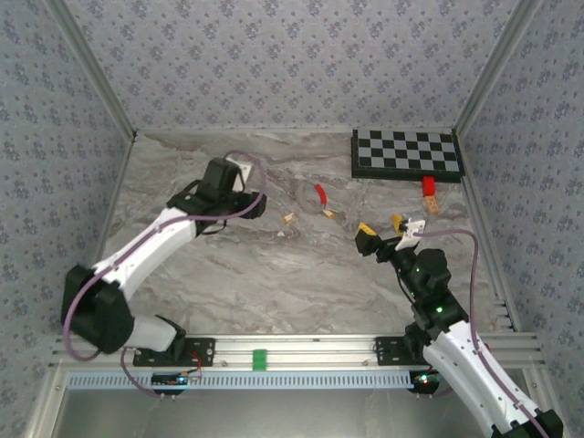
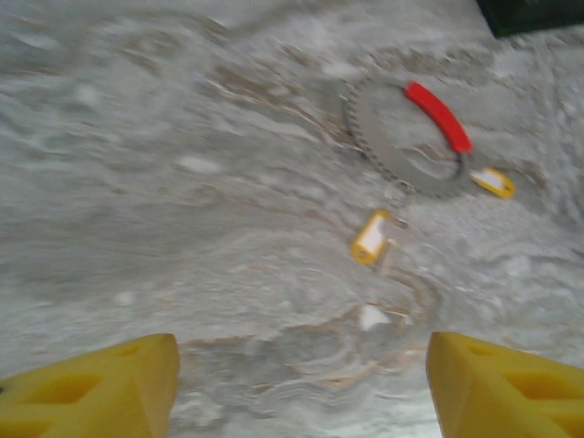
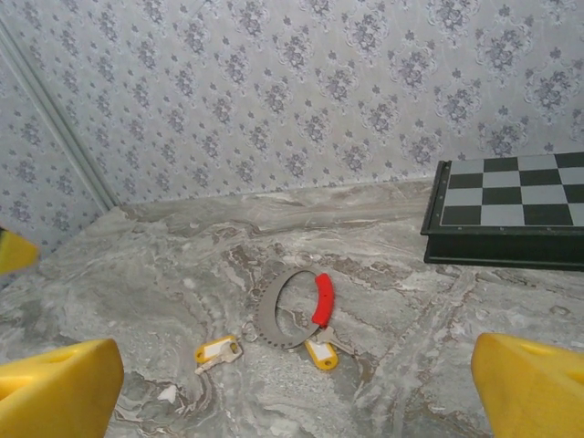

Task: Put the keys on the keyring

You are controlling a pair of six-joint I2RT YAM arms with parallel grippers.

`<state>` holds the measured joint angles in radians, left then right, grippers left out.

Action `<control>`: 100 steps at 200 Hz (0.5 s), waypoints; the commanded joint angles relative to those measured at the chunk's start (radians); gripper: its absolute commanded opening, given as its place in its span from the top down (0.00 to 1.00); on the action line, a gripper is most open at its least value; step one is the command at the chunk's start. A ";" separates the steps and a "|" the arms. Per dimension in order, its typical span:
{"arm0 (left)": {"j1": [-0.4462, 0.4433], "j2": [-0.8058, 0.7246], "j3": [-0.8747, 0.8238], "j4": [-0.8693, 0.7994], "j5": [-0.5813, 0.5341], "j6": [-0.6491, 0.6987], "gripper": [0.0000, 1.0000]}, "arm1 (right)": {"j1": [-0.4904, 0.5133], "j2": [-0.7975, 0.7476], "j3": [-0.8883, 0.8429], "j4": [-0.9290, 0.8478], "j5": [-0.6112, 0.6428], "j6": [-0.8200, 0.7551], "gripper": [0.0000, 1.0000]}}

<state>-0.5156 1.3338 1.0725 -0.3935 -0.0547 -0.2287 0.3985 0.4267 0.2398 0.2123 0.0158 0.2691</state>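
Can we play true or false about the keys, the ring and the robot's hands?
1. The keyring has a red tag on it. True.
2. The right gripper is holding a key. False: its jaws are wide open and empty, and the keys lie on the table beside the keyring.
3. The checkerboard sits at the far right of the table, by the wall. True.
4. The left gripper is squeezed shut. False: its yellow fingers stand wide apart with nothing between them.
5. The checkerboard lies on top of the keyring. False: they are apart, with bare table between them.
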 commanded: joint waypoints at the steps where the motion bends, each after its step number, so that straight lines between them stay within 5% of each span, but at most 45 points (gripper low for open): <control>1: 0.035 -0.122 -0.103 0.139 -0.197 -0.058 0.16 | -0.005 0.022 0.022 -0.016 0.063 -0.003 0.01; 14: 0.057 -0.180 -0.165 0.173 -0.303 -0.085 0.01 | -0.007 0.050 0.037 -0.046 0.108 -0.011 0.00; 71: 0.160 -0.249 -0.379 0.418 -0.583 -0.018 0.00 | -0.013 0.267 0.141 -0.127 0.316 -0.028 0.01; 100: 0.278 -0.226 -0.476 0.569 -0.544 0.061 0.00 | -0.036 0.392 0.189 -0.117 0.408 -0.102 0.01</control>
<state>-0.3168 1.0954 0.6437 -0.0082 -0.5415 -0.2405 0.3828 0.7471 0.3725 0.1112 0.2871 0.2359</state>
